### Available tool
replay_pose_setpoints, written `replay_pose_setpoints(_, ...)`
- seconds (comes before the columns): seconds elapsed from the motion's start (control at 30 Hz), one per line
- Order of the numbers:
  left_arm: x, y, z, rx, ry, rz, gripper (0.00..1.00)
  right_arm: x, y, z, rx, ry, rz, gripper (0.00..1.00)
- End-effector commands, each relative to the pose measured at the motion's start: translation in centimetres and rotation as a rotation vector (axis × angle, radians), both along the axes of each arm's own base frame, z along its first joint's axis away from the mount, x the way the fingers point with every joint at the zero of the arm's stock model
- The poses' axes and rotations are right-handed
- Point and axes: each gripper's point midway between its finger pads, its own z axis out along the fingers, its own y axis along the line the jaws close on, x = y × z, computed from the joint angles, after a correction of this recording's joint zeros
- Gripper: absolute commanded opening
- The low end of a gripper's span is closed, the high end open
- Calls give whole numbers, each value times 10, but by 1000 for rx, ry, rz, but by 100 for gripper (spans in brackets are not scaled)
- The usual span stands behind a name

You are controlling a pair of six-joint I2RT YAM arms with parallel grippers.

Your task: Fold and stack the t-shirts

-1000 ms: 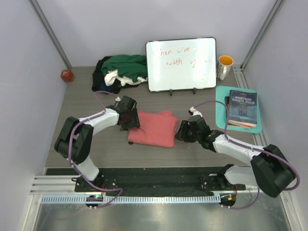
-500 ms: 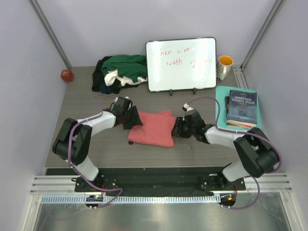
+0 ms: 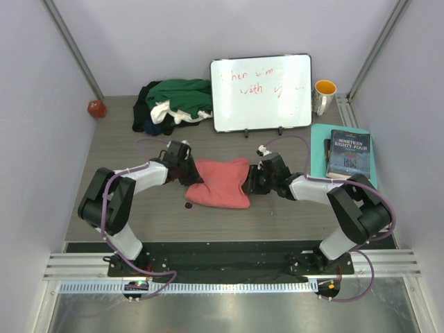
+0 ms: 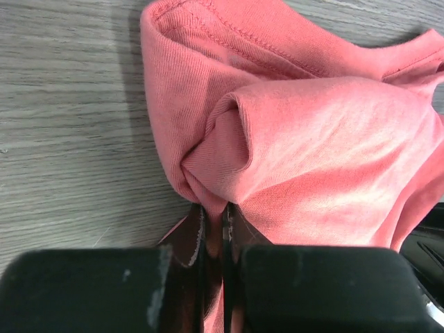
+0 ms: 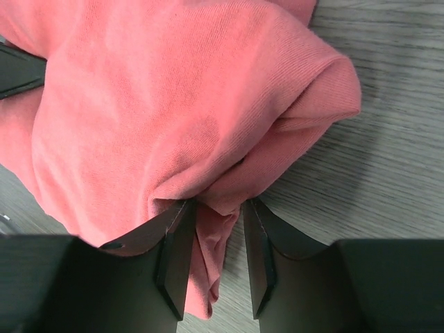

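Left gripper (image 4: 212, 218) is pinched tight on the salmon-pink cloth t-shirt (image 3: 223, 182) at its left edge. The right gripper (image 5: 216, 208), half-open, straddles its right fold, grip unclear. Right of it, the dark paperback book (image 3: 349, 156) reads "NINETEEN EIGHTY-FOUR".

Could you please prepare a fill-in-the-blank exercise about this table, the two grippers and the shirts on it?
1. The left gripper is shut on the plain ___ cloth t-shirt.
2. A fold of that t-shirt lies ___ the fingers of the right gripper.
3. The dark paperback book lies on a flat ___ mat.
4. The pile of dark green, white and black shirts lies to the ___ of the white board with red writing.
Missing words: salmon-pink, between, teal, left.
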Motion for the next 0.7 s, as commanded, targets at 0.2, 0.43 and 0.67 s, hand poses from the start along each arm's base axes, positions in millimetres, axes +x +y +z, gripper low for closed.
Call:
replay_pose_setpoints(0.2, -43, 77, -13, 417, 189, 102, 0, -1, -22, 13, -129, -4, -21, 40)
replay_pose_setpoints(0.43, -37, 116, 24, 614, 162, 219, 0, 6, -29, 63, -121, -106, -52, 41)
replay_pose_setpoints(0.67, -53, 142, 29, 751, 216, 235, 0, 15, -22, 114, -73, -188, -38, 41)
